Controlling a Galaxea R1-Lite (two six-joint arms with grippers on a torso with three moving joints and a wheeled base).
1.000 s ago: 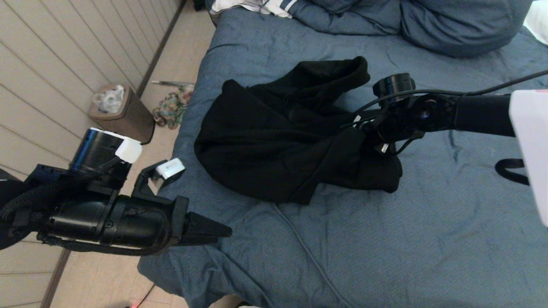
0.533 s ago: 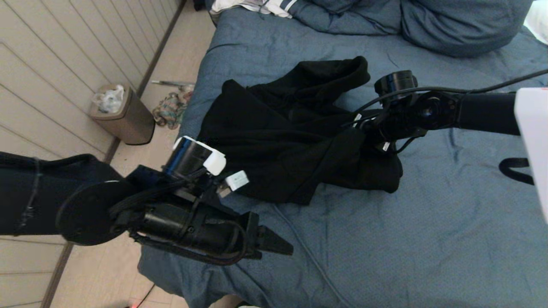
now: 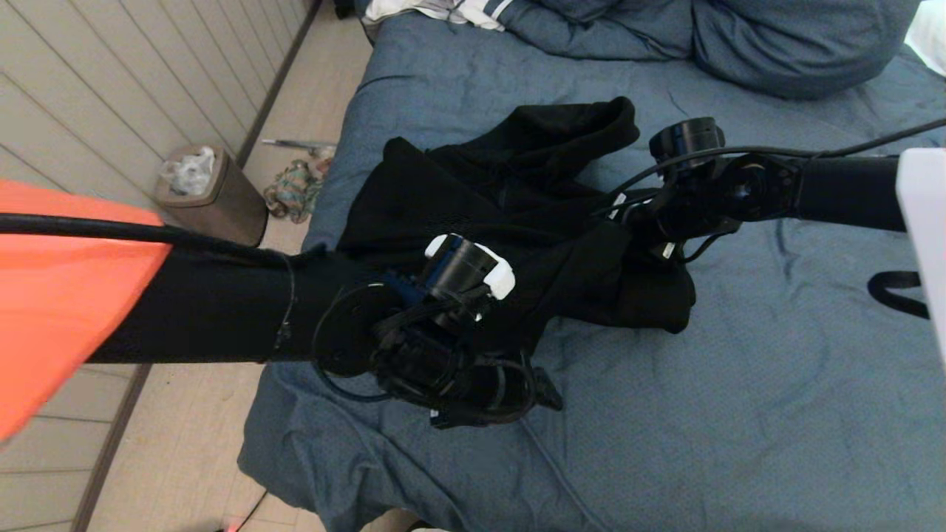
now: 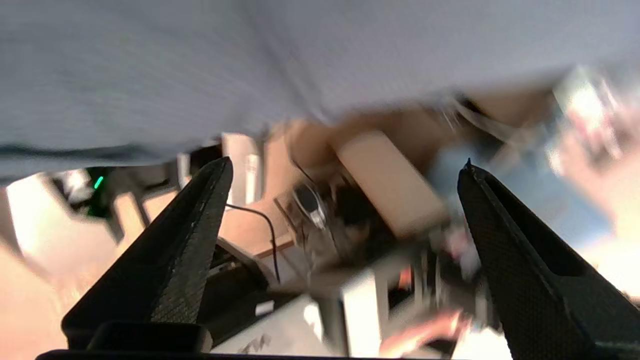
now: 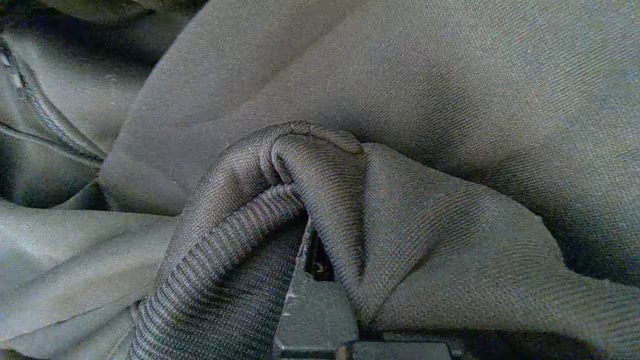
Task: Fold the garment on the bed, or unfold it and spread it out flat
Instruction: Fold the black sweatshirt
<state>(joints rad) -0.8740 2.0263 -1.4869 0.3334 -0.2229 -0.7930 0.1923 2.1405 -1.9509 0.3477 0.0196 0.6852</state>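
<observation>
Nearest, over the bed's (image 3: 739, 414) near left part: left gripper (image 3: 543, 388), released and empty, jaws spread wide, at the near edge of the sweatshirt (image 3: 473, 199). Beyond it, toward the middle of the bed and closer to the left edge than the right: sweatshirt in a crumpled black heap, hood bunched at the far side. At the heap's right end: right gripper (image 3: 654, 229), clenched on a fold of ribbed cloth. Farther still, at the head of the bed: blue pillows (image 3: 798, 44) and a white striped cloth (image 3: 443, 9). Likely thick, soft and limp, light enough for one arm, sagging and dragging rather than keeping shape; not slippery, not fragile. Best taken by hem, cuffs or shoulder seams, two corners apart, then pulled flat. Head view: whole layout and both arms. Right wrist view: only the pinch itself, ribbed band (image 5: 235, 260) pushed up over the fingertip (image 5: 315, 310), zipper line (image 5: 45, 130) off to one side. Left wrist view: only the two spread fingers (image 4: 165, 270) with nothing between, mostly blurred.
</observation>
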